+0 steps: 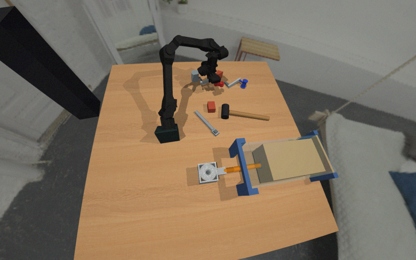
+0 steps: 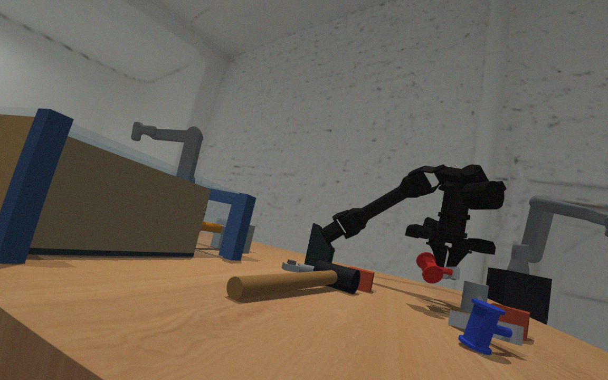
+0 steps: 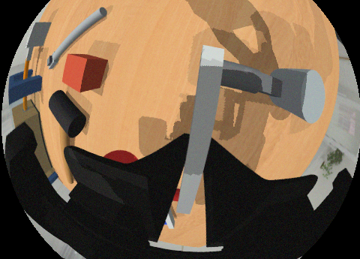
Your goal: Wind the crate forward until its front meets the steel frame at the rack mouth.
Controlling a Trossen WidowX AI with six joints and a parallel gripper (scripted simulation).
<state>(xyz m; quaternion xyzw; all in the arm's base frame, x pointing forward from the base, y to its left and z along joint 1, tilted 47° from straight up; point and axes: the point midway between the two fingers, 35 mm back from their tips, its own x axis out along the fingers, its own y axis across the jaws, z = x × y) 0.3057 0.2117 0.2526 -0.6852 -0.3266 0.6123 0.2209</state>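
My gripper (image 1: pixel 210 81) (image 2: pixel 445 265) (image 3: pixel 196 140) is shut on the crank arm of the red-knobbed handle (image 2: pixel 429 268) (image 3: pixel 204 112) and holds it above the bench. Its dark shaft points away from the red knob in the wrist view. A second, blue-knobbed handle (image 1: pixel 234 82) (image 2: pixel 482 326) lies on the bench. The winch (image 1: pixel 202 181) stands apart, its round top hole uncovered. An orange strap (image 1: pixel 233 169) joins it to the tan crate (image 1: pixel 295 158) (image 2: pixel 122 203). The crate sits flat in the cubby, with a gap between its front and the blue frame (image 1: pixel 243 161).
A grey cylinder (image 1: pixel 195 76) (image 3: pixel 314 97) and a red block (image 1: pixel 219 74) (image 2: pixel 518 322) stand near the gripper. Another red block (image 1: pixel 211 107) (image 3: pixel 88 73), a mallet (image 1: pixel 248 115) (image 2: pixel 282 284) and a grey bar tool (image 1: pixel 205 121) (image 3: pixel 76 34) lie between the gripper and the cubby.
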